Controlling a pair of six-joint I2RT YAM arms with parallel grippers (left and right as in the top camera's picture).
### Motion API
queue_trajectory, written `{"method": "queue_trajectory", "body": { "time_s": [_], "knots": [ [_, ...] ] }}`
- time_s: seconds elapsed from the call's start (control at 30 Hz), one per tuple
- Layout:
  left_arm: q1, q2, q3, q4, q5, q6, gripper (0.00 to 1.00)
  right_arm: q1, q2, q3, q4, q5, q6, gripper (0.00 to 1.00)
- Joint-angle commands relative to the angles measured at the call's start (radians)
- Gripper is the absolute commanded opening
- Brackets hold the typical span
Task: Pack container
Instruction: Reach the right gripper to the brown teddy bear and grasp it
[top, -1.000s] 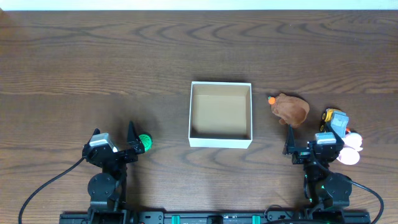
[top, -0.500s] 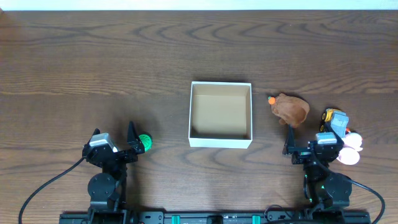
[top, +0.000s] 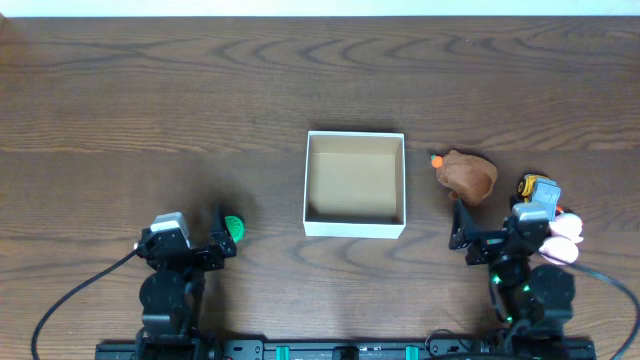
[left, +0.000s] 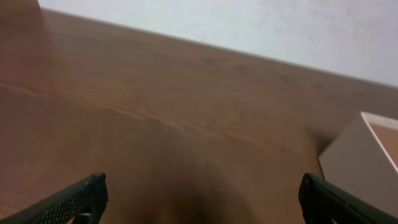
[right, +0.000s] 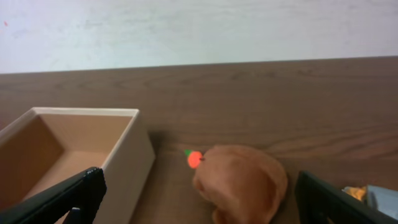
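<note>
The container (top: 355, 229) is a square open box with white walls and a tan inside, at the table's middle; nothing shows inside it. A brown plush toy (top: 468, 176) with an orange tip lies to its right. A small green toy (top: 233, 227) lies to its left. My left gripper (top: 218, 245) is open and empty just beside the green toy, which its wrist view does not show; there the jaws (left: 202, 199) face bare table and the container's corner (left: 357, 158). My right gripper (top: 468, 235) is open and empty, with the brown toy (right: 242, 183) ahead between the jaws (right: 199, 200) and the container (right: 134, 158) at left.
A yellow toy (top: 538, 187) and a pink-and-white toy (top: 565, 238) lie at the right, close beside the right arm. The wooden table (top: 150, 110) stretches back to a white wall.
Both arms have shifted slightly: the left wrist moved a little right toward the green toy, the right gripper edged forward toward the brown toy. No object has moved.
</note>
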Motion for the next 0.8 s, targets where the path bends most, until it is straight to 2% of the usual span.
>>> {"method": "queue_trajectory", "body": {
  "time_s": [0.0,0.23,0.47,0.63,0.77],
  "knots": [
    [0.003,0.074,0.147,-0.072,0.022,0.012,0.98,-0.014,0.131,0.159,-0.065,-0.023,-0.001,0.99],
    [0.003,0.351,0.423,-0.282,0.047,0.005,0.98,-0.014,0.555,0.525,-0.324,-0.023,-0.112,0.99],
    [0.003,0.592,0.597,-0.446,0.069,0.005,0.98,-0.014,0.998,0.916,-0.678,-0.023,-0.209,0.99],
    [0.003,0.648,0.605,-0.448,0.095,0.005,0.98,-0.014,1.165,1.057,-0.764,-0.023,-0.227,0.99],
    [0.003,0.656,0.605,-0.455,0.095,0.005,0.98,-0.014,1.213,1.099,-0.756,-0.016,-0.322,0.99]
  ]
}}
